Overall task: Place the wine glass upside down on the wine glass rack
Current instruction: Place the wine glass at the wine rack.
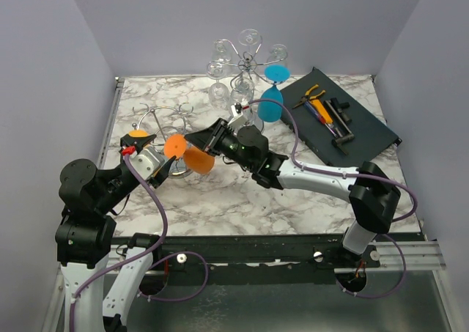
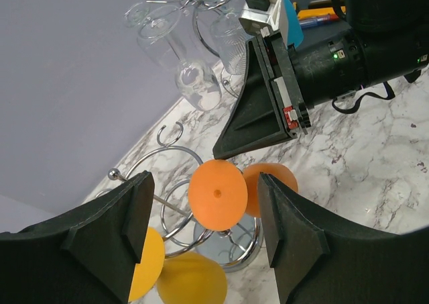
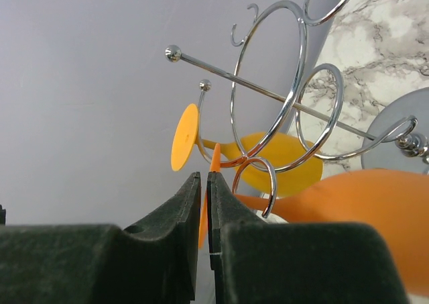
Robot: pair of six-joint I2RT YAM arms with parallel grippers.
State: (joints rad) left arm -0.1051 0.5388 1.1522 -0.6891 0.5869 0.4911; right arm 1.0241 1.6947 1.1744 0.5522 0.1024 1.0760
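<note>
— Racks first: what do they carry?
— At the near left, the chrome wine glass rack point(image 1: 165, 116) has the other orange glass point(image 1: 138, 133) hanging on its left side, foot up. At the far middle, a second rack point(image 1: 245, 53) holds several clear glasses point(image 1: 218, 90) upside down, plus a blue glass point(image 1: 271, 105) on its right side.

— And the tray?
— A dark tray point(image 1: 374, 138) lies at the far right of the marble worktop point(image 1: 220, 200). A few hand tools point(image 1: 326, 112) lie in it, among them pliers with yellow handles.

— Where is the glass for the task?
— The orange wine glass point(image 1: 174, 146) is at the right side of the near rack. It is tilted, foot to the left and bowl to the right. From the right wrist, its stem appears to run through one of the chrome loops. Whether the foot rests on that loop I cannot tell.

— Right claw?
— The right claw point(image 3: 204, 176) is narrow, with only a thin slit between its fingers. The rim of the glass's foot lines up with that slit. Whether the fingers press on the foot I cannot tell.

— Left claw?
— The left claw point(image 2: 204, 180) stands wide and holds nothing. It sits on the near side of the rack, and the orange foot shows between its fingers.
</note>
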